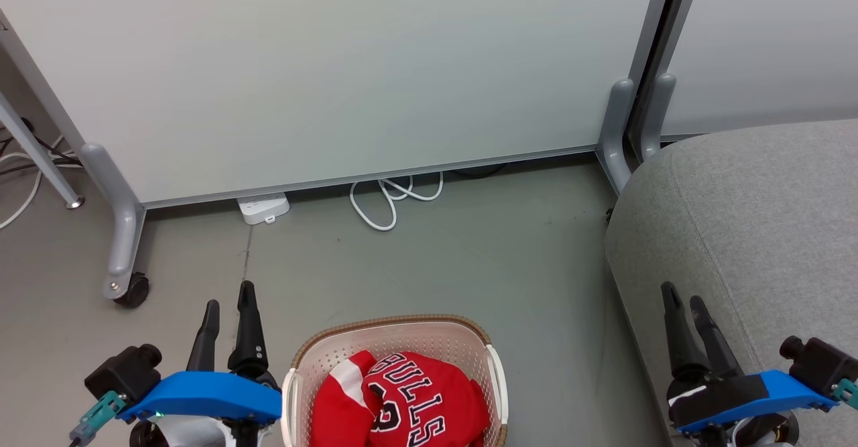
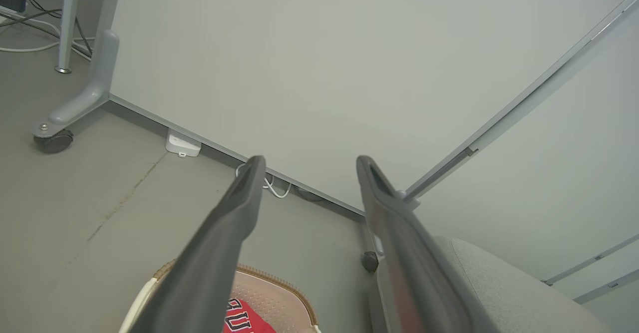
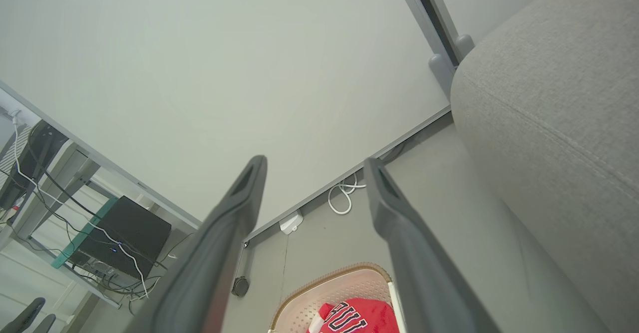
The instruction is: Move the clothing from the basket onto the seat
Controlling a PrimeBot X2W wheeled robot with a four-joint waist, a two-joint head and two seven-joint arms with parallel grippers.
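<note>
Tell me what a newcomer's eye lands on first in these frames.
The red clothing, BULLS lettering up, piled in the cream basket on the floor at the bottom centre of the head view. Next comes the big grey seat at the right. The left gripper and right gripper are both open and empty, one on either side of the basket.

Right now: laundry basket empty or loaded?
Loaded. The red BULLS jersey and a white-striped red piece lie bunched together inside the laundry basket, below its brown woven rim.
</note>
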